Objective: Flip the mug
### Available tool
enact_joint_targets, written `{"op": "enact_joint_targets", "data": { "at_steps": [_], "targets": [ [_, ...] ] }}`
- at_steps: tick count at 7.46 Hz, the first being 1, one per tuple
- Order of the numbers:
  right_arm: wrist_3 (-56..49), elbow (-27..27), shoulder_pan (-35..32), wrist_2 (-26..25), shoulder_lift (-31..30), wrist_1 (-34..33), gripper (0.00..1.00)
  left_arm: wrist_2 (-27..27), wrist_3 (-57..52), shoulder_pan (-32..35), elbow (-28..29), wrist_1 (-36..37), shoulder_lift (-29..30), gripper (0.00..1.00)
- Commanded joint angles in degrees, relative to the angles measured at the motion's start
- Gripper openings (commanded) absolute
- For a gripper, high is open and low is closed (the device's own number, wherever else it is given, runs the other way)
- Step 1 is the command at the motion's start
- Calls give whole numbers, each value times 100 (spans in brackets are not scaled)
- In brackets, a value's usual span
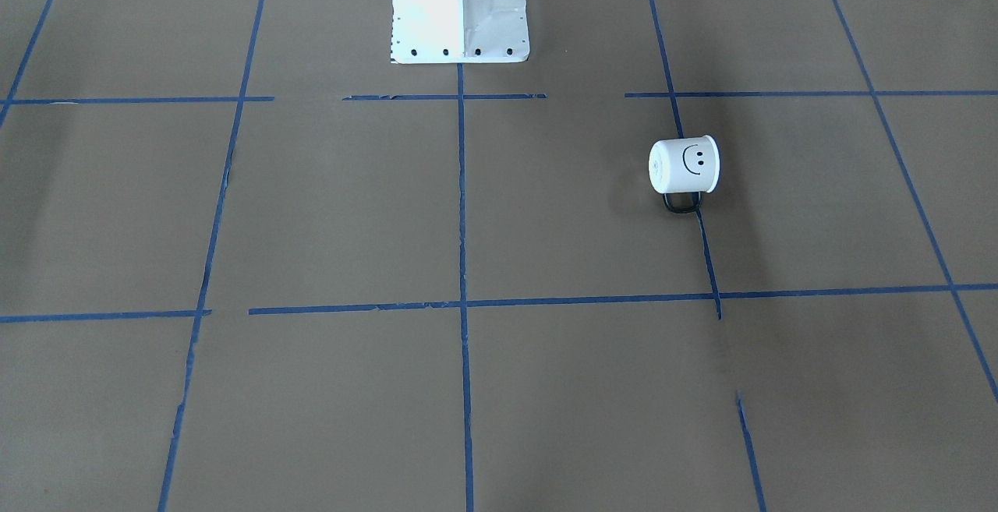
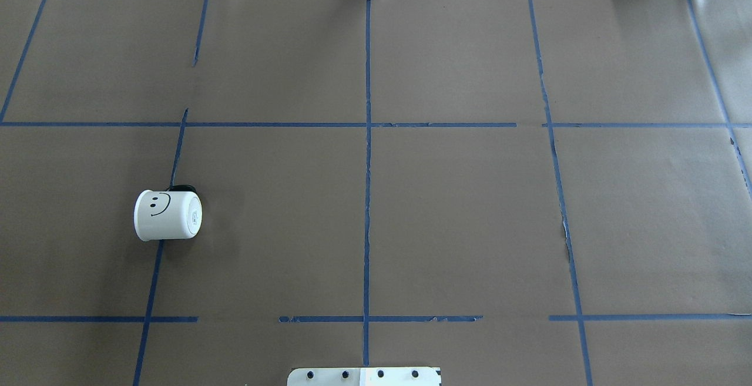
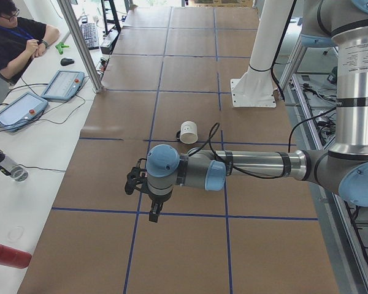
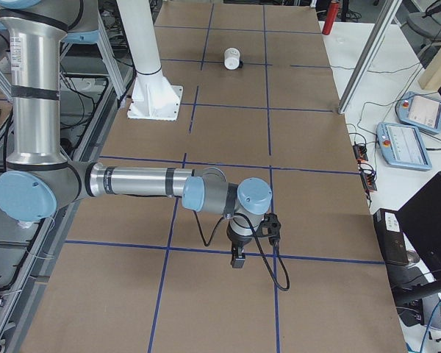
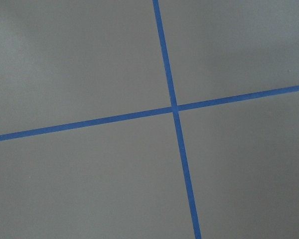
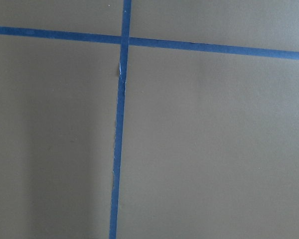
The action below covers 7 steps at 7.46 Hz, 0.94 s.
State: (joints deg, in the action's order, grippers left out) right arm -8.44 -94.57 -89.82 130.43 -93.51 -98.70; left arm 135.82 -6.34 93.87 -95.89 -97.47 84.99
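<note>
1. The left gripper [image 3: 153, 213] points straight down off a forearm stretched out level over the paper [image 3: 190, 245], lower middle of the left side view. It's too small there, so I can't tell if the fingers are spread or pressed together.
2. The right gripper [image 4: 237, 259] is the same deal in the right side view: level forearm, wrist bent down, tool aimed at the paper. Can't tell its state either.
3. The mug [image 2: 167, 215] lies on its side at middle left of the overhead view, right on a blue tape line [image 2: 154, 268]. Nothing is touching it. In the left side view it sits up-frame of the left gripper, and it's well apart from the right gripper, way up top in the right side view.
4. The front view shows the smiley [image 1: 693, 158] facing up and the handle [image 1: 683, 203] poking toward the bottom of the frame. Overhead catches only a sliver of handle. The left side view looks into the open mouth.
5. The arms only show in the side views. Both wrist cams just get paper and a tape cross [image 5: 174, 107].
</note>
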Motion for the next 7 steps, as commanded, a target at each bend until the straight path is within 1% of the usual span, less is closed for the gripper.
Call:
{"op": "enact_joint_targets", "data": {
  "at_steps": [1,2,4,7],
  "targets": [
    [0,0,0,0,0,0,100,6,19,-9,9,9,9,100],
    [0,0,0,0,0,0,100,6,19,-26,113,-8,35,100],
    [0,0,0,0,0,0,100,24,19,-44,-52,35,10,100],
    [0,0,0,0,0,0,100,41,10,-298,-132,-26,149,100]
  ]
}}
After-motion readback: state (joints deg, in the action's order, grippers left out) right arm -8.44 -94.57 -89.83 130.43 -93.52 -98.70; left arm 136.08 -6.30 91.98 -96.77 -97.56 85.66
